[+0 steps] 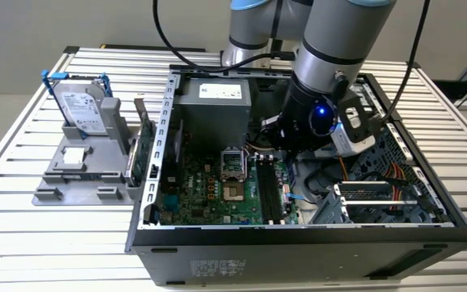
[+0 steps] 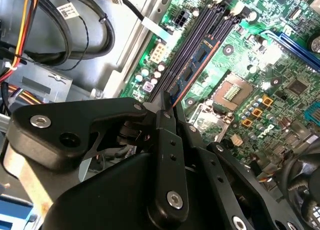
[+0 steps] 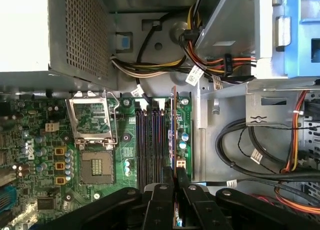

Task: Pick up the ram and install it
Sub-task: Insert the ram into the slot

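Note:
The ram [image 2: 199,58] is a slim blue board with dark chips, seen edge-on [image 3: 174,130] in the first wrist view and from its chip face in the second. My gripper [image 3: 174,176] is shut on it near the middle, black fingers [image 2: 165,121] pinching it from both sides. The stick stands on its long edge, in line with the black memory slots [image 3: 149,140] of the green motherboard [image 1: 217,194], at the slot nearest the case's drive side. Whether it sits in the slot or just above it I cannot tell. In the exterior view the arm's wrist [image 1: 318,118] reaches down into the open computer case, above the slots [image 1: 270,191].
The CPU socket [image 3: 92,140] lies beside the slots, with the grey power supply [image 1: 213,103] behind it. Cable bundles [image 3: 250,150] and a drive cage [image 1: 371,194] crowd the exterior view's right. Outside the case, a grey stand holds a silver hard drive [image 1: 83,109].

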Controlling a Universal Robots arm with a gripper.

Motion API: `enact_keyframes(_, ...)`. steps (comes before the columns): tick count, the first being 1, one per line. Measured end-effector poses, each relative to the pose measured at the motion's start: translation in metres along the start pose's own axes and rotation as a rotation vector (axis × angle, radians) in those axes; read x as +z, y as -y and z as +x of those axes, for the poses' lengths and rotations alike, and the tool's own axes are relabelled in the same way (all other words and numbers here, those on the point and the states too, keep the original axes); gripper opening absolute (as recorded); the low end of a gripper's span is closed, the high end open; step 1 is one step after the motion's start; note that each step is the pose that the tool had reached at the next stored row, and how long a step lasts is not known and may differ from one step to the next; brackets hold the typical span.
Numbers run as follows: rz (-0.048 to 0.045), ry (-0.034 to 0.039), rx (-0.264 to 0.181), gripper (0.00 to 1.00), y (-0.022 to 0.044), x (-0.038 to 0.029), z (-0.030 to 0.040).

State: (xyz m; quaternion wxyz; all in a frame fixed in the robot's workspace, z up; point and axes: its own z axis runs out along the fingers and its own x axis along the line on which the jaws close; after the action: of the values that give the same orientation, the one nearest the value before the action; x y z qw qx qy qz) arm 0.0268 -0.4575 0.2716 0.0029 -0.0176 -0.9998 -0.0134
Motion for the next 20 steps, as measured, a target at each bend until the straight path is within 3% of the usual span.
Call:
enact_keyframes(10, 0.0, 0.0, 0.0, 0.0, 0.0003, 0.0091, -0.0001)
enact_keyframes(20, 0.0, 0.0, 0.0, 0.0, 0.0007, 0.0135, 0.0018)
